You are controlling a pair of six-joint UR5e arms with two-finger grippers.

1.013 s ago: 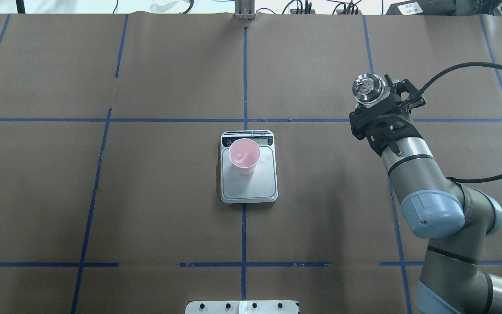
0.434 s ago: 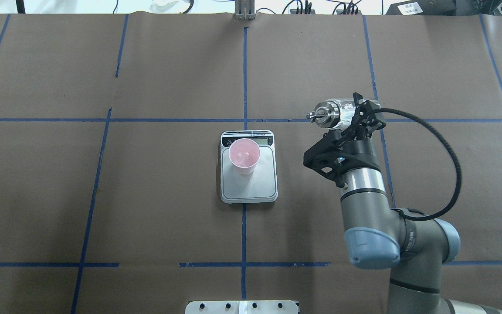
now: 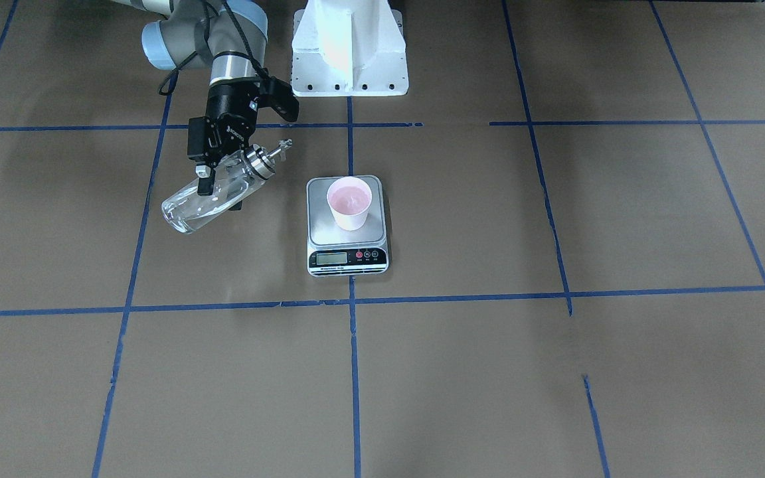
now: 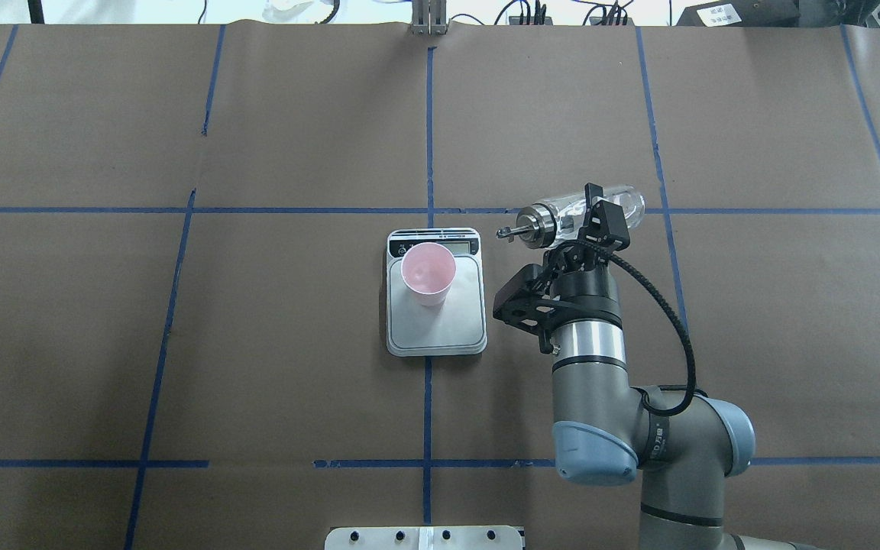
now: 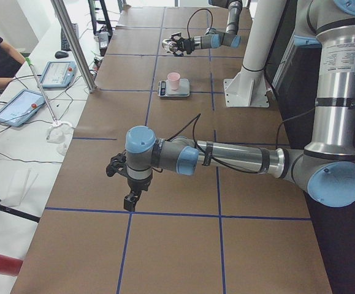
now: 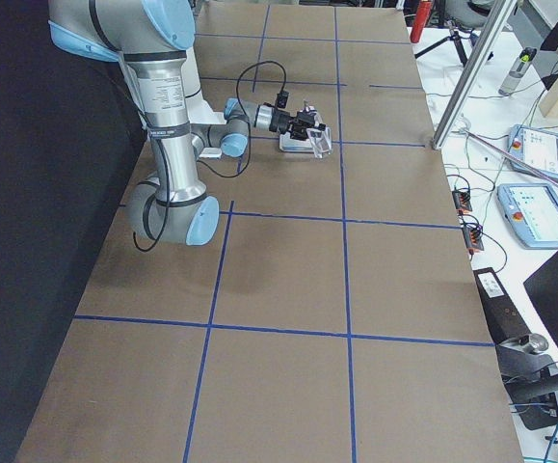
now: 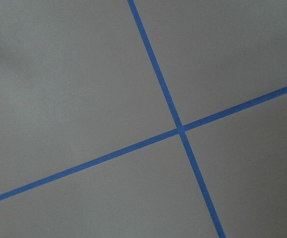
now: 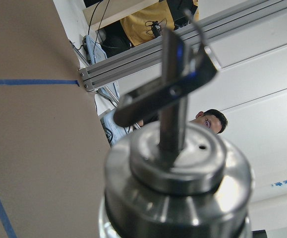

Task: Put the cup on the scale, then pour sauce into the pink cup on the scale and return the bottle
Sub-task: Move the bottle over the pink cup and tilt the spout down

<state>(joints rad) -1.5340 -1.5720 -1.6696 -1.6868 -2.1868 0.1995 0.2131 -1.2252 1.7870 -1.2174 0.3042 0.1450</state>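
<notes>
The pink cup [image 4: 428, 271] stands upright on the scale [image 4: 437, 328], toward its display end; both also show in the front-facing view, cup [image 3: 349, 201] on scale [image 3: 320, 229]. My right gripper [image 4: 599, 221] is shut on the clear glass bottle [image 4: 627, 202], held in the air and tilted almost flat. Its silver cap and spout [image 4: 520, 228] point toward the scale and stop short of its edge. The front-facing view shows the bottle [image 3: 190, 207] beside the scale with clear sauce inside. The right wrist view shows the cap [image 8: 175, 168] close up. My left gripper [image 5: 130, 201] hangs over bare table far from the scale; I cannot tell if it is open or shut.
The table is brown paper with a grid of blue tape lines. The white robot base [image 3: 349, 46] stands behind the scale. A metal plate [image 4: 425, 538] sits at the near table edge. Tablets and cables [image 5: 18, 107] lie beyond the far table edge, with an operator there.
My right arm has swung left toward the scale with the bottle. The bottle went from a tilt to nearly horizontal, spout toward the cup. Cup and scale have not moved.
</notes>
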